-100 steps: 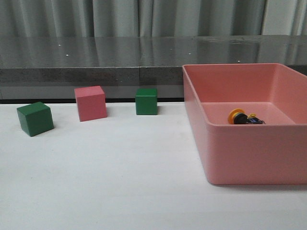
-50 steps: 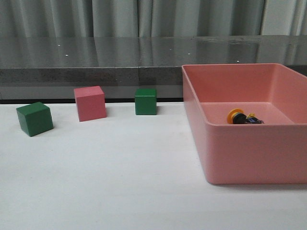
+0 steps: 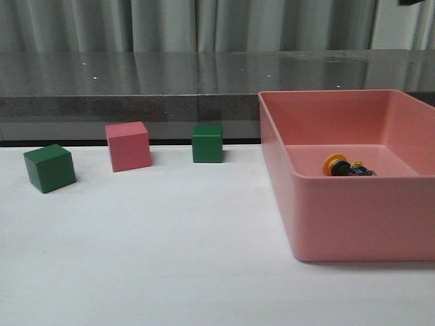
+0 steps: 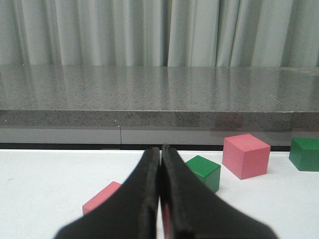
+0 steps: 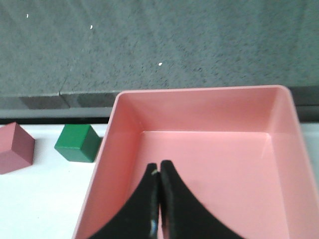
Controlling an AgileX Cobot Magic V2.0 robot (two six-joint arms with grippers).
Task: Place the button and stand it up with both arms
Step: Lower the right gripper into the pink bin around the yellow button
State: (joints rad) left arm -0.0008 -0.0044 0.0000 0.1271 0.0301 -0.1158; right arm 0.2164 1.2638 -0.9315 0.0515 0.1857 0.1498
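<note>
The button (image 3: pixel 345 166) lies on its side on the floor of the pink bin (image 3: pixel 353 224), yellow cap toward the left. It does not show in either wrist view. My left gripper (image 4: pixel 160 149) is shut and empty, well above the white table, with cubes ahead of it. My right gripper (image 5: pixel 159 167) is shut and empty, held above the pink bin (image 5: pixel 199 94) near the bin's left wall. Neither gripper shows in the front view; only a dark bit (image 3: pixel 416 2) shows at its top right edge.
On the table's left stand a green cube (image 3: pixel 49 168), a pink cube (image 3: pixel 128 146) and a second green cube (image 3: pixel 207 143). The left wrist view shows a pink cube (image 4: pixel 246 156), green cubes (image 4: pixel 203 172) and a low pink block (image 4: pixel 102 198). A grey ledge (image 3: pixel 136 81) runs behind.
A dark bit has come into the top right edge of the front view. The button, the bin and the cubes have not moved.
</note>
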